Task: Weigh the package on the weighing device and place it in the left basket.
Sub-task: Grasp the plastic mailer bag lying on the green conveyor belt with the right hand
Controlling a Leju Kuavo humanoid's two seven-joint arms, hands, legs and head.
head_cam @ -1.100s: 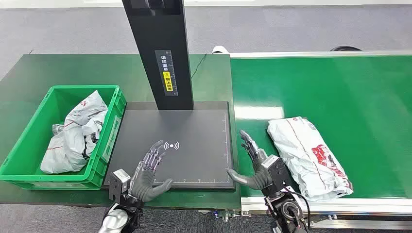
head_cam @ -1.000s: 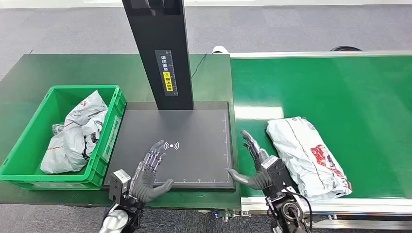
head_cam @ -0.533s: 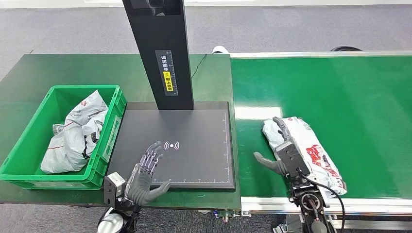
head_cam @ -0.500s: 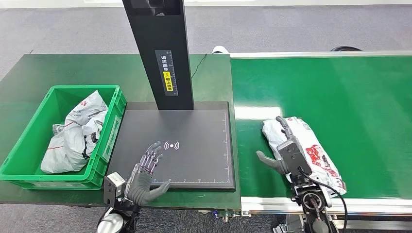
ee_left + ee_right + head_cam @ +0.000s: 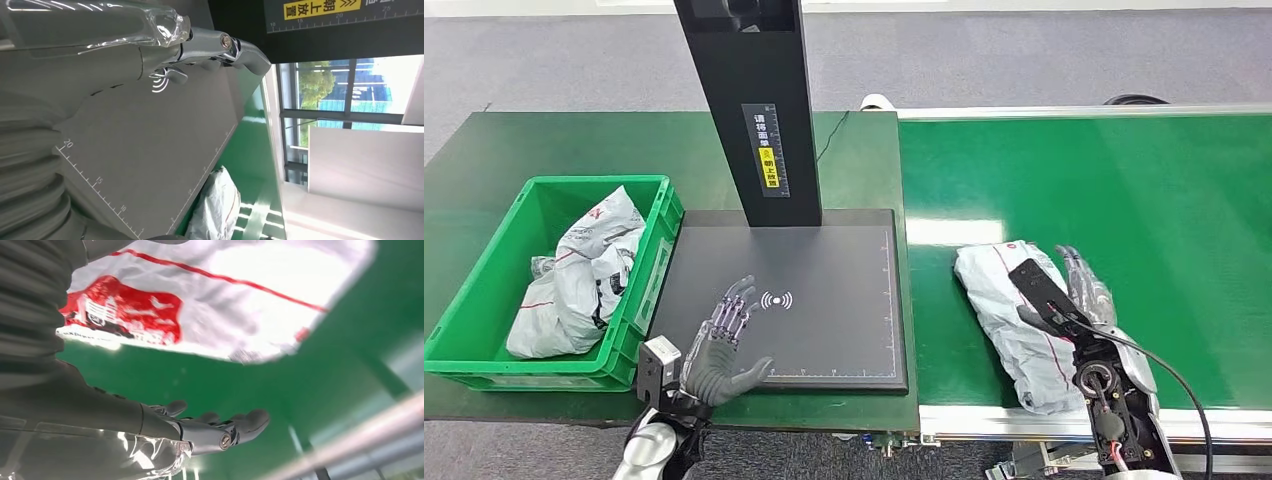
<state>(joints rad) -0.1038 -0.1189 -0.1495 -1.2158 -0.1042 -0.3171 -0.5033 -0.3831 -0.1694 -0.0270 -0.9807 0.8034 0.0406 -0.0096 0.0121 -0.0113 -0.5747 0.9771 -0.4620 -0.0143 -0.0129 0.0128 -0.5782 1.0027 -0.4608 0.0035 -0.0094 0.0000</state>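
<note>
Looks like the pickup step: the right hand (image 5: 1079, 290) is reaching over the package (image 5: 1014, 320) lying on the green conveyor (image 5: 1184, 200), fingers spread, grasping nothing. Left hand (image 5: 722, 345) is hovering released over the scale plate (image 5: 824, 290). Next it needs to close on the package.

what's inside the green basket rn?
The green basket holds crumpled white packages with red print, lying along its right side. Whether anything lies under them is hidden; bare green floor shows on the left side.
</note>
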